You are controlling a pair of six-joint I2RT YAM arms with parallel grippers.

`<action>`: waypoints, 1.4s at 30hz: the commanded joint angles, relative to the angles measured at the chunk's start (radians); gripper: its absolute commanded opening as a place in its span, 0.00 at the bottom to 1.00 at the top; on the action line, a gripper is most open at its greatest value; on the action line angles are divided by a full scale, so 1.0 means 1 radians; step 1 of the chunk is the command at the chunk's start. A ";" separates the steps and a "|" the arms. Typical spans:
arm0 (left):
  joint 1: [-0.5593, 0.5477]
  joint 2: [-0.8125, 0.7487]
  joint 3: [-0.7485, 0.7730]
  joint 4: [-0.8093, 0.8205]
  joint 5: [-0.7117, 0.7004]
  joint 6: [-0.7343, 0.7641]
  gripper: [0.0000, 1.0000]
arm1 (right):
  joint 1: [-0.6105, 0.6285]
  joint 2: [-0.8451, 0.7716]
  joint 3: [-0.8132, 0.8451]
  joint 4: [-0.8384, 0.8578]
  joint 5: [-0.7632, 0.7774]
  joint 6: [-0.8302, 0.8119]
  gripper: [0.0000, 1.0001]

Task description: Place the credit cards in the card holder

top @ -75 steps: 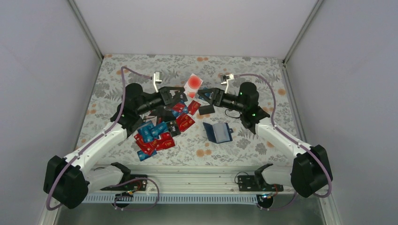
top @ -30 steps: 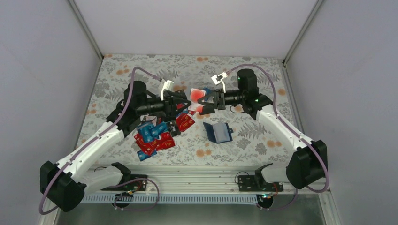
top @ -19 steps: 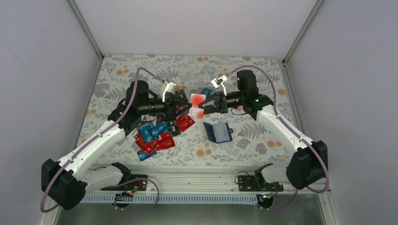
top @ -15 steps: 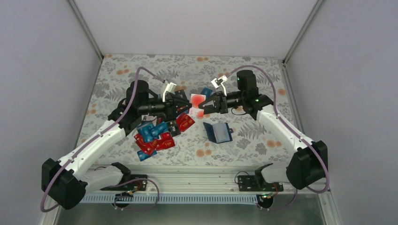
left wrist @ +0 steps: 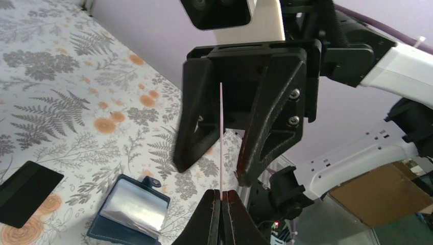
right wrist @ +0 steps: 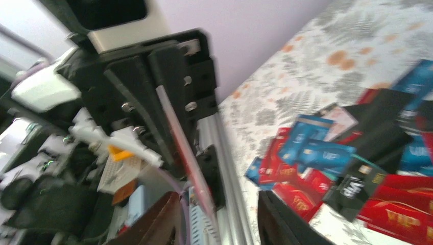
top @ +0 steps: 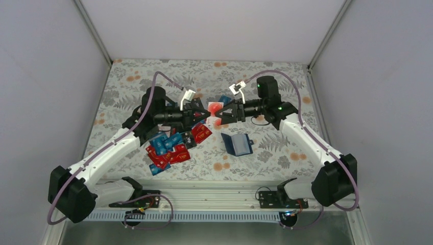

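My left gripper [top: 202, 113] is raised above the table and shut on one end of a red and white credit card [top: 213, 108]. In the left wrist view the card [left wrist: 221, 127] is edge-on, pinched at my closed fingertips [left wrist: 221, 196]. My right gripper [top: 226, 113] faces it, open, with a finger on each side of the card's free end [left wrist: 212, 172]; no touch is visible. In the right wrist view the card [right wrist: 181, 138] is blurred. The navy card holder [top: 238, 144] lies open on the table [left wrist: 130, 206]. A pile of red, blue and black cards [top: 171, 144] lies to the left [right wrist: 332, 153].
A loose black card [left wrist: 25, 193] lies on the flowered table cover beyond the holder. A blue card [top: 224, 100] lies behind the grippers. Grey walls close in the table on three sides. A metal rail [top: 214, 191] runs along the near edge.
Both arms stayed raised above the table, facing each other. My left gripper carried the card toward the near edge, and its free end now sits between my right gripper's open fingers.
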 commanded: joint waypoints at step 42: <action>-0.276 0.569 0.093 -0.092 -0.429 0.001 0.02 | -0.206 0.012 -0.564 0.025 0.495 0.164 0.87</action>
